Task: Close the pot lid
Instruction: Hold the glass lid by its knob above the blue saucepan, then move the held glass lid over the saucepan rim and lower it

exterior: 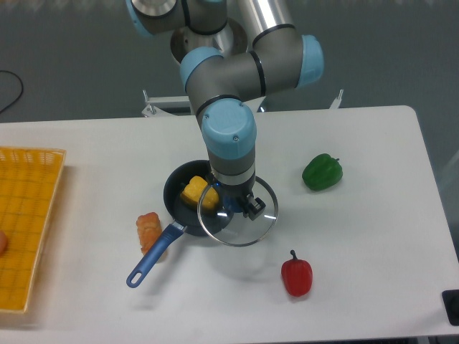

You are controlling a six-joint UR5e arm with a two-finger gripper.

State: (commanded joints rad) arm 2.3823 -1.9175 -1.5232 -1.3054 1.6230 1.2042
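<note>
So the pot (179, 197) sits about mid-table (373, 236), handle sticking out toward the front-left, with a chunk of food (197, 193) inside it. The lid (247, 222) hangs off to the pot's right, overlapping its right edge, right under the gripper (233, 206). Another food piece (149, 231) lies just left of the handle, touching it or nearly. One pepper (322, 172) is off to the right, a second pepper (296, 275) in front of the lid. A tray (29, 215) sits at the far left edge.
</note>
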